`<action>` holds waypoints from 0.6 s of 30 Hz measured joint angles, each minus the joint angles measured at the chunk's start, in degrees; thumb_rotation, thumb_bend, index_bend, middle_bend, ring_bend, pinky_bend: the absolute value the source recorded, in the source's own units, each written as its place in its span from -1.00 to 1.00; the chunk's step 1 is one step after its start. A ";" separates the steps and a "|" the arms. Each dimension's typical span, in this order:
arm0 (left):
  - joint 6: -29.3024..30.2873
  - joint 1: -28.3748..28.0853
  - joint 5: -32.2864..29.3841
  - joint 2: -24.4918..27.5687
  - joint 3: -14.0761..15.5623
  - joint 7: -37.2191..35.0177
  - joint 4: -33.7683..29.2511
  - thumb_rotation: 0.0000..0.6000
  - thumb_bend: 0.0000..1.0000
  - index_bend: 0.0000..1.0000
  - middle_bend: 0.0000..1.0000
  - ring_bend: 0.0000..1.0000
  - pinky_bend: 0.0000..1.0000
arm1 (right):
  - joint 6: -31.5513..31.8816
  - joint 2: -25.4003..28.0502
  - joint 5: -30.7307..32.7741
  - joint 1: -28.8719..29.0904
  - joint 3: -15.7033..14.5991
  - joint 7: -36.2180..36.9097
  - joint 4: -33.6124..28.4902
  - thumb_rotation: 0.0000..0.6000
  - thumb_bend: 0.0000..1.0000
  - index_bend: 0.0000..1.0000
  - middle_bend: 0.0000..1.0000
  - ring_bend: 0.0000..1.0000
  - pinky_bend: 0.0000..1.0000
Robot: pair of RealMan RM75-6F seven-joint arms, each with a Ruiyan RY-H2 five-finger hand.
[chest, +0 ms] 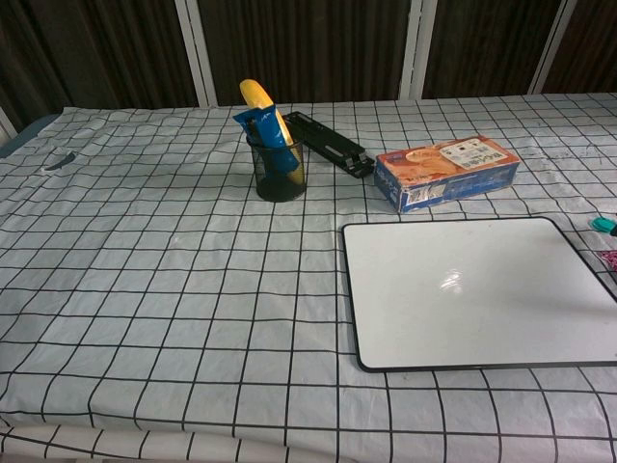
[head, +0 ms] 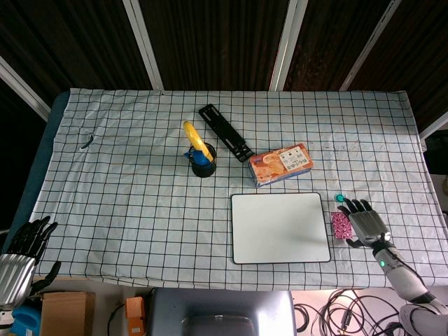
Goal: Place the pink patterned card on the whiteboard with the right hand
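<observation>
A: Nearest?
B: Left hand (head: 17, 259) off the table's (head: 126, 231) near corner, far left of the whiteboard (head: 280, 227), fingers apart, holding nothing.

A: Then?
B: Right hand (head: 365, 222) just right of the whiteboard, fingers (head: 355, 207) spread beside the pink patterned card (head: 340, 225); touching or not, cannot tell. Card flat on the table, just off the whiteboard's right edge.

A: Farther?
B: Teal object (head: 340, 198) past the card. Behind the whiteboard, snack box (head: 281, 164), then pen cup (head: 203, 164) with yellow item (head: 195, 138), black strip (head: 224, 131).

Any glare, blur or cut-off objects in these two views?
Chest view: a small glare spot on the whiteboard, and the pink card is cut by the right edge. Head view: sharp, evenly lit, card whole beside the right hand.
</observation>
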 measured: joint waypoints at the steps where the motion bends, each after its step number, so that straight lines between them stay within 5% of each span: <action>1: 0.05 0.02 0.03 0.00 0.00 -0.02 0.02 1.00 -0.28 -1.00 -1.00 -1.00 -0.82 | -0.08 -0.06 0.01 0.01 0.03 -0.13 0.05 1.00 -0.63 -0.71 -1.00 -1.00 -0.98; 11: 0.39 -0.08 0.42 0.12 -0.16 -0.71 0.09 1.00 -0.28 -1.00 -1.00 -1.00 -0.82 | -1.21 -1.00 1.04 0.24 0.35 -2.27 0.46 1.00 -0.63 -0.66 -1.00 -1.00 -0.98; 18: -0.19 -0.51 0.63 0.22 -0.19 -0.77 0.00 1.00 -0.28 -1.00 -1.00 -1.00 -0.82 | -2.00 -1.72 2.86 0.36 0.59 -4.24 0.95 1.00 -0.63 -0.38 -1.00 -1.00 -0.98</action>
